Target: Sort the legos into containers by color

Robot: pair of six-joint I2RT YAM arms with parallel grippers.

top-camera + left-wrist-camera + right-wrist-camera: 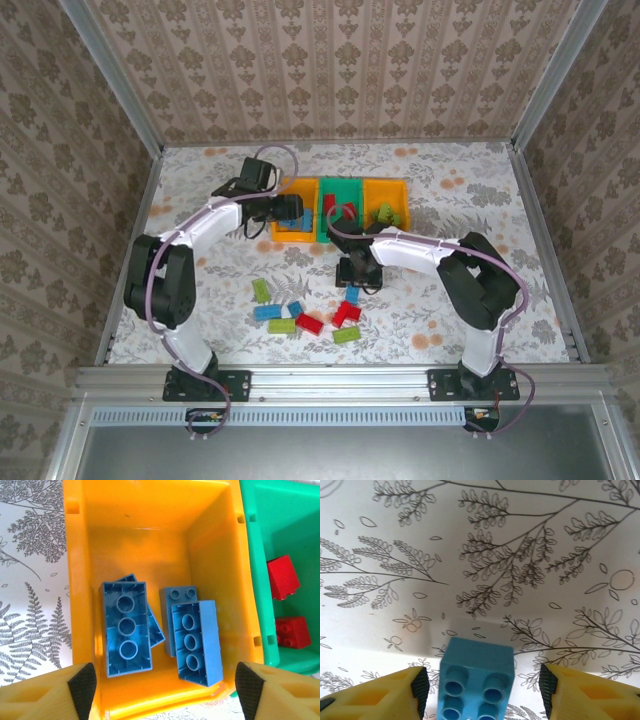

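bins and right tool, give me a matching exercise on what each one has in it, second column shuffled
1 left bin
2 green bin
3 right bin
4 right tool

a red bricks
b light blue brick on the table, between open fingers
c green bricks
d blue bricks

Pairs: 1-d, 2-a, 3-c, 4-b
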